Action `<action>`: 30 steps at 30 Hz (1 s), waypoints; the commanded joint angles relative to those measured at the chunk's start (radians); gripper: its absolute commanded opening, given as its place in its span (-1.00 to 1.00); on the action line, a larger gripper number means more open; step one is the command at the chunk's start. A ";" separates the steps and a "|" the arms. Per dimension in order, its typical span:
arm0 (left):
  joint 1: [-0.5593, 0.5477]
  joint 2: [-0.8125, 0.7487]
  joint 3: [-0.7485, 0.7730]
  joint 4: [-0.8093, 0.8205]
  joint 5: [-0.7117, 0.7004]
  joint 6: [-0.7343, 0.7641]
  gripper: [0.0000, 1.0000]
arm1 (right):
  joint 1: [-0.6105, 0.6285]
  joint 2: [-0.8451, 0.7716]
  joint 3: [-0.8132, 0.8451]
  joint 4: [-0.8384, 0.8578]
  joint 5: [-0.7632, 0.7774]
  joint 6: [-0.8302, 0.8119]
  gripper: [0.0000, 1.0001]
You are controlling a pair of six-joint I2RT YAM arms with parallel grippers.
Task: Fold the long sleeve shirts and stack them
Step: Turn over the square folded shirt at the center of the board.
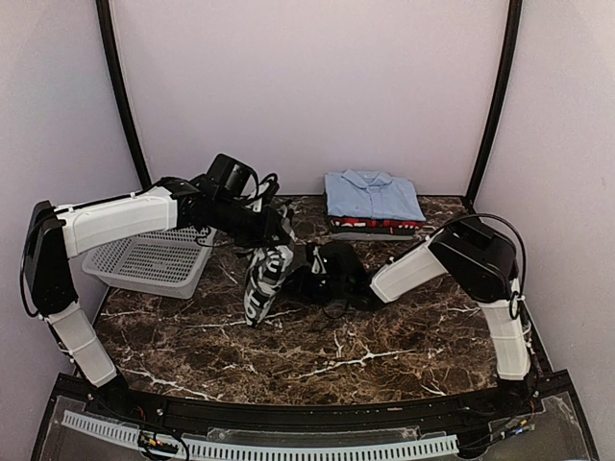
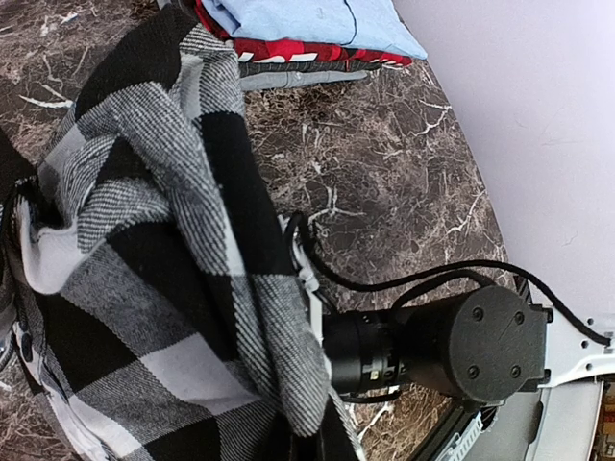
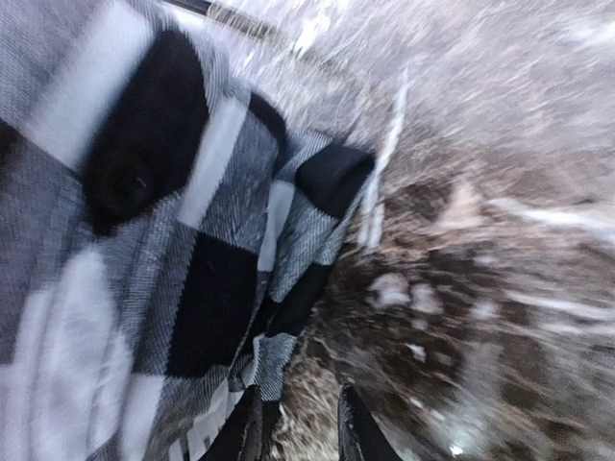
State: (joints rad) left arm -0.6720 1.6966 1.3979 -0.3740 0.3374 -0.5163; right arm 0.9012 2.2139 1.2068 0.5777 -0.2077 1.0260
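Observation:
The black-and-white checked shirt (image 1: 266, 280) hangs bunched from my left gripper (image 1: 281, 233), its lower end on the marble table (image 1: 336, 351). In the left wrist view the same checked shirt (image 2: 144, 259) fills the left side and hides my left fingers. My right gripper (image 1: 324, 276) sits low beside the dark part of the cloth. In the blurred right wrist view the right gripper (image 3: 300, 432) stands slightly open over bare table, with the checked shirt's edge (image 3: 269, 370) just above its left finger (image 3: 242, 434). A folded light blue shirt (image 1: 373, 195) tops a red one (image 1: 377, 224) at the back.
A grey perforated basket (image 1: 144, 261) lies at the left under my left arm. The folded stack (image 2: 317, 29) rests near the back wall. The right arm's black wrist (image 2: 452, 346) is close beside the hanging cloth. A black frame rail (image 1: 288, 413) edges the table's near side.

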 commanded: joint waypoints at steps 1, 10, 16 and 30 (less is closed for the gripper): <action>-0.012 -0.003 -0.012 0.039 0.054 0.009 -1.00 | -0.032 -0.125 -0.093 -0.042 0.064 -0.047 -0.50; -0.171 0.208 0.099 0.097 0.021 -0.083 -1.00 | -0.134 -0.657 -0.370 -0.449 0.270 -0.202 -0.25; -0.339 0.516 0.493 -0.011 -0.057 -0.118 -0.29 | -0.215 -1.030 -0.551 -0.642 0.328 -0.218 0.04; -0.153 0.180 0.151 -0.035 -0.191 -0.140 0.17 | -0.216 -0.859 -0.466 -0.653 0.188 -0.357 0.45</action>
State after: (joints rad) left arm -0.8993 2.0293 1.6997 -0.4141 0.1772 -0.6369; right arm 0.6838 1.2964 0.6823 -0.0792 0.0345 0.7261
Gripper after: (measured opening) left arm 0.583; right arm 0.721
